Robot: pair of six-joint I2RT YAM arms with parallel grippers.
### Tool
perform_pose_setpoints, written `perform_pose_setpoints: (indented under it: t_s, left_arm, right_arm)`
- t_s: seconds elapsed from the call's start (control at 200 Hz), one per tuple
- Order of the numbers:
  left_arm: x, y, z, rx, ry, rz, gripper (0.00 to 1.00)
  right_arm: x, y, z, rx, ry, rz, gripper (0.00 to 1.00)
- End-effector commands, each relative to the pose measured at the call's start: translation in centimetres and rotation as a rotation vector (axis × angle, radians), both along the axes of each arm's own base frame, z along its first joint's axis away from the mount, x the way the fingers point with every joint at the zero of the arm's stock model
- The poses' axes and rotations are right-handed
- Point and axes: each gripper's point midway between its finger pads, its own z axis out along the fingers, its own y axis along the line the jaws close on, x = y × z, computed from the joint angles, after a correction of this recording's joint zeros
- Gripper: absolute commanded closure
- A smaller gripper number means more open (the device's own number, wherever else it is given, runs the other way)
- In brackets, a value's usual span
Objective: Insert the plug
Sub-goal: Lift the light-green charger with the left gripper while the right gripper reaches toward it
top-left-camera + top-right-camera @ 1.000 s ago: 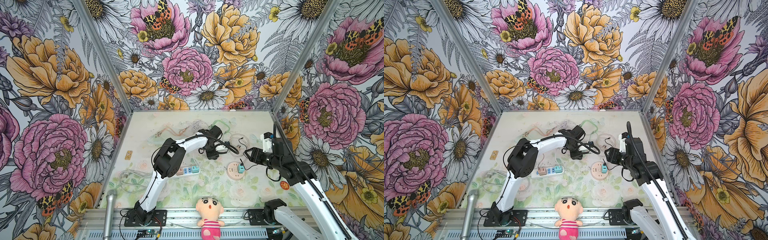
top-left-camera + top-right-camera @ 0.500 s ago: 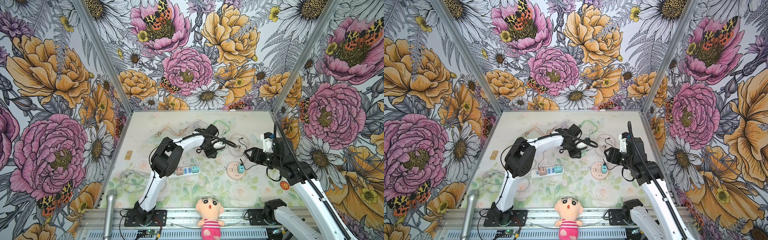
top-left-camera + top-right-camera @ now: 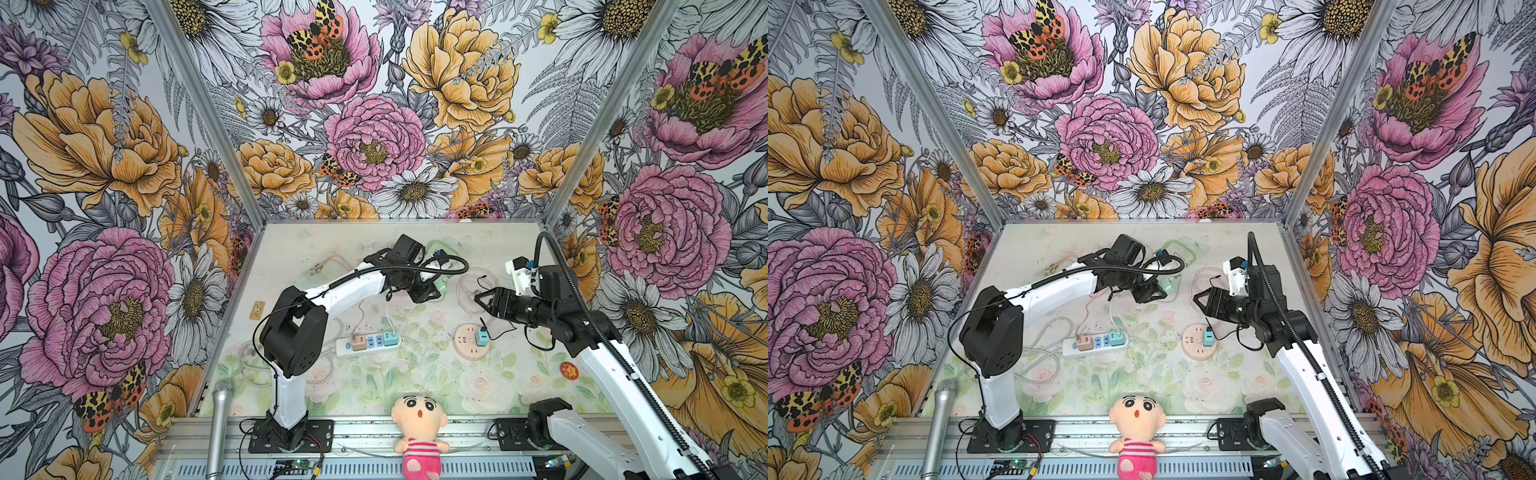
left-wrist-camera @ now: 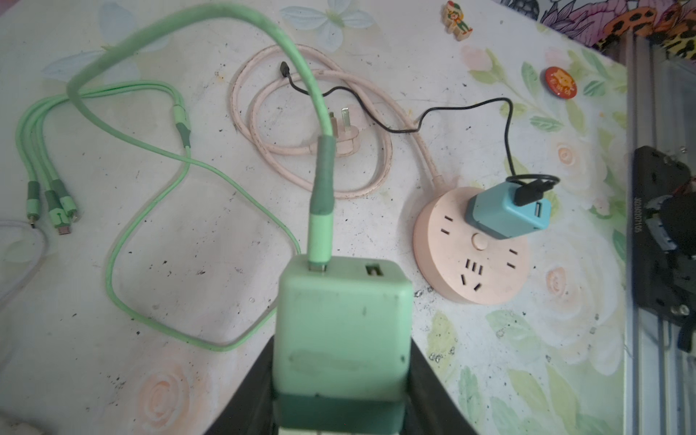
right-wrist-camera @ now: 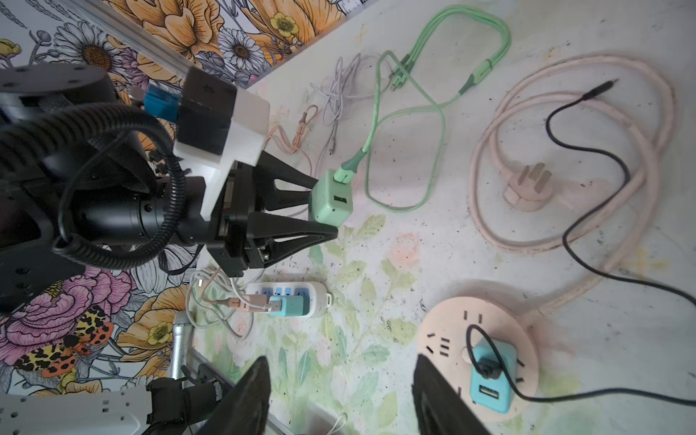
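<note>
- Front rail: a doll (image 3: 419, 432) is sitting at the table's near edge between the 2 arm bases. A microphone (image 3: 219, 415) is leaning at the near left.
- Mid table, left: a white power strip (image 3: 368, 345) is lying flat and carrying a pinkish adapter and a teal adapter (image 3: 390, 337).
- Mid table, right: a round pink socket (image 3: 464, 348) is lying flat with a blue charger (image 3: 482, 336) plugged into it. A thin black cable (image 4: 452, 109) is running from that charger. A red badge (image 3: 569, 370) is lying near the right wall.
- Right gripper (image 3: 480, 302): it is hovering just beyond the round socket and pointing toward the table's middle. Its fingers (image 5: 260, 391) are standing apart, and nothing is showing between them.
- Left gripper (image 3: 432, 291): it is reaching past the power strip on a long stretch. Its 2 fingers (image 5: 301, 235) are pressing on opposite sides of the green plug (image 5: 330, 199), gripping it.
- The green plug is sitting beyond the strip, left of the round socket, and touching neither. I cannot tell its height over the table.
- A green cable (image 4: 320, 180) is entering the plug's face beside 1 free USB port. It is looping toward the far wall, where it is splitting into 3 tips.
- Far right: a pink cord (image 4: 380, 124) is lying coiled, its 3-pin end (image 4: 344, 135) inside the coil.
</note>
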Motion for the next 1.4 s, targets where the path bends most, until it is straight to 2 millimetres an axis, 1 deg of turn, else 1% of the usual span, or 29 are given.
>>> perform_pose_setpoints:
  t_s: [0.0,0.085,0.12,0.125,0.135,0.165,0.36,0.445,0.54,0.731,0.901,1.146,1.396]
  left_arm:
    - [-1.2,-1.7,2.7,-0.113,-0.015,-0.048,0.86]
    - [-2.0,-2.1,3.8,-0.115,-0.055,-0.069,0.85]
    - [-2.3,-2.2,3.6,-0.106,-0.063,-0.079,0.85]
    - [-2.4,-2.3,3.8,-0.108,-0.067,-0.081,0.85]
    - [-2.6,-2.2,5.1,-0.125,-0.090,-0.085,0.85]
    - [-2.9,-2.2,5.7,-0.131,-0.107,-0.094,0.85]
    - [-4.5,-2.2,7.7,-0.142,-0.165,-0.134,0.84]
    - [-5.3,-2.4,7.7,-0.127,-0.178,-0.158,0.83]
    - [-5.7,-2.6,7.3,-0.097,-0.189,-0.171,0.82]
    - [-5.4,-2.6,7.0,-0.074,-0.207,-0.162,0.83]
    - [-5.4,-2.7,7.3,-0.072,-0.224,-0.170,0.83]
    - [-5.7,-3.1,6.6,-0.039,-0.242,-0.195,0.83]
    - [-6.3,-3.7,5.8,0.005,-0.264,-0.236,0.82]
  right_arm:
    - [0.8,1.1,1.4,0.077,-0.041,0.038,0.39]
    - [1.1,1.6,1.3,0.106,-0.028,0.051,0.40]
    - [1.2,1.7,1.2,0.112,-0.022,0.055,0.40]
    - [1.2,1.7,1.1,0.112,-0.019,0.055,0.40]
    - [1.3,1.7,1.0,0.113,-0.017,0.054,0.40]
    - [1.4,1.7,0.8,0.114,-0.007,0.053,0.41]
    - [2.0,1.8,-0.5,0.104,0.034,0.051,0.44]
    - [2.1,1.9,-0.7,0.107,0.042,0.054,0.44]
    - [2.2,2.2,-0.3,0.118,0.033,0.065,0.44]
    - [2.0,2.6,0.0,0.145,0.032,0.091,0.44]
    - [1.7,2.9,-0.6,0.158,0.052,0.106,0.44]
    - [1.8,3.6,-0.7,0.180,0.062,0.135,0.45]
    - [1.9,4.3,-1.3,0.196,0.098,0.165,0.49]
